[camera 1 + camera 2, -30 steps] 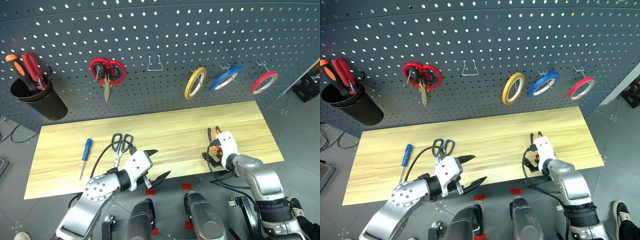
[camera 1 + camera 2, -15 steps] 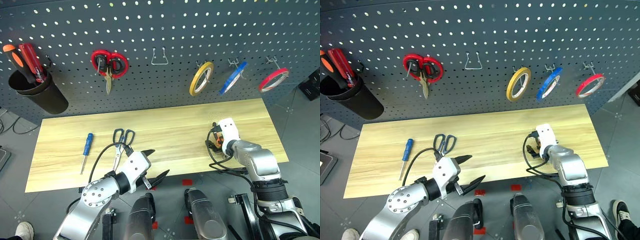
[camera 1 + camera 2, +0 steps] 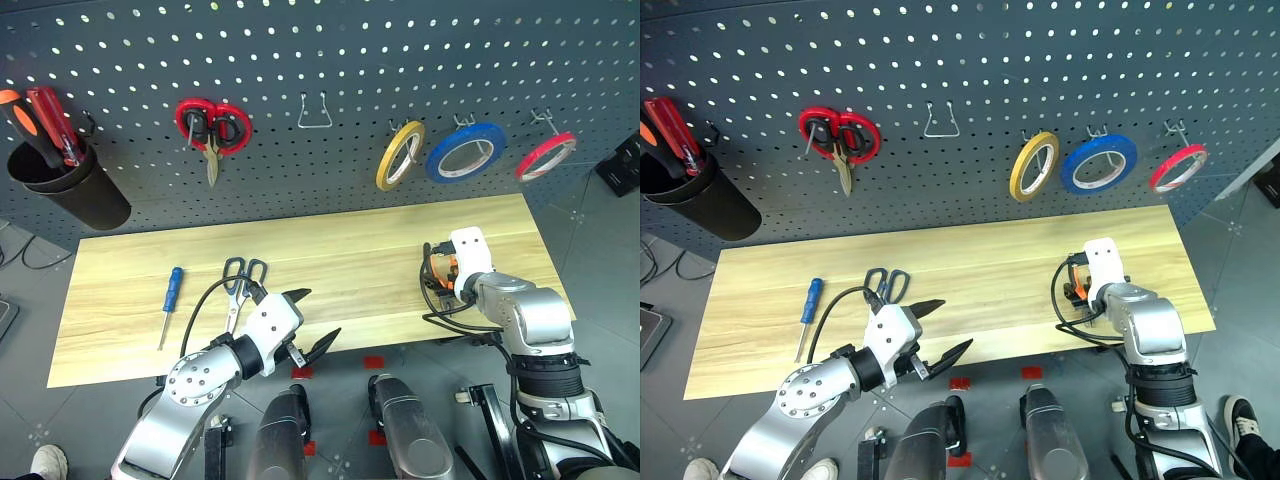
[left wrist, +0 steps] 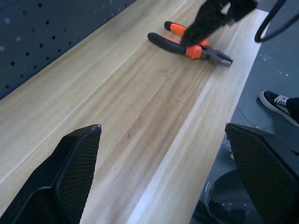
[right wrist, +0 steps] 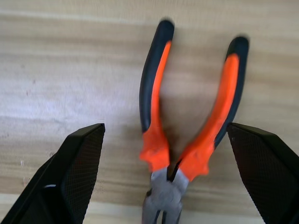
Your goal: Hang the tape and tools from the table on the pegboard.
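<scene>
Right hand hangs wide open over the pliers on the counter; left hand open too, empty.

Bare counter across the frame's middle, between scissors at lower left and pliers at right. Unoccupied hook at upper centre of pegboard, beside red-handled scissors and yellow tape roll.

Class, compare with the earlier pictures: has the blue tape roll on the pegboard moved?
Yes. The blue tape roll has swung on its hook: edge-on before, now facing outward, between the fixed yellow roll and red roll.
</scene>
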